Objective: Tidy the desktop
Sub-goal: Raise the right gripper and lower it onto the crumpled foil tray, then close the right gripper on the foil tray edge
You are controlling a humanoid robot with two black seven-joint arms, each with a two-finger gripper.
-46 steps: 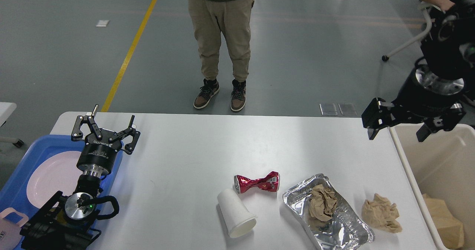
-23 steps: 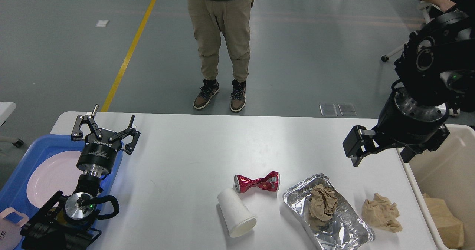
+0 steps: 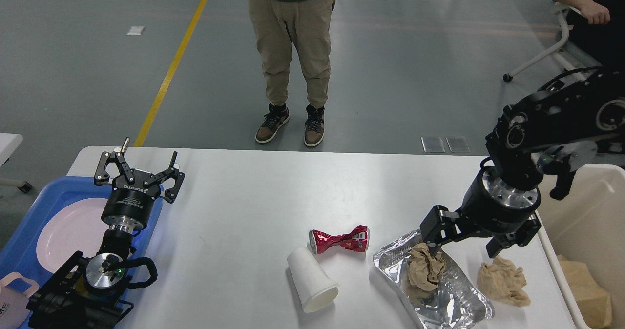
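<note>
The white desktop (image 3: 254, 197) holds a crushed red can (image 3: 339, 239), a white paper cup (image 3: 311, 286) on its side, a foil tray (image 3: 439, 295) with a crumpled brown paper ball (image 3: 424, 267) in it, and a second brown paper wad (image 3: 503, 282) at the right. My right gripper (image 3: 466, 243) is open and hangs high over the gap between the foil tray and the loose wad, one finger by each. My left gripper (image 3: 139, 170) is open and empty, pointing level toward the desktop's far edge, near its left end.
A blue tray (image 3: 24, 241) with a pink plate (image 3: 63, 234) sits at the left. A beige bin (image 3: 586, 221) with brown paper inside stands at the right edge. A person (image 3: 290, 60) stands beyond the far edge.
My right arm has swung from above the bin's far corner down and left, to well above the foil tray and paper wad. The left arm has not moved.
</note>
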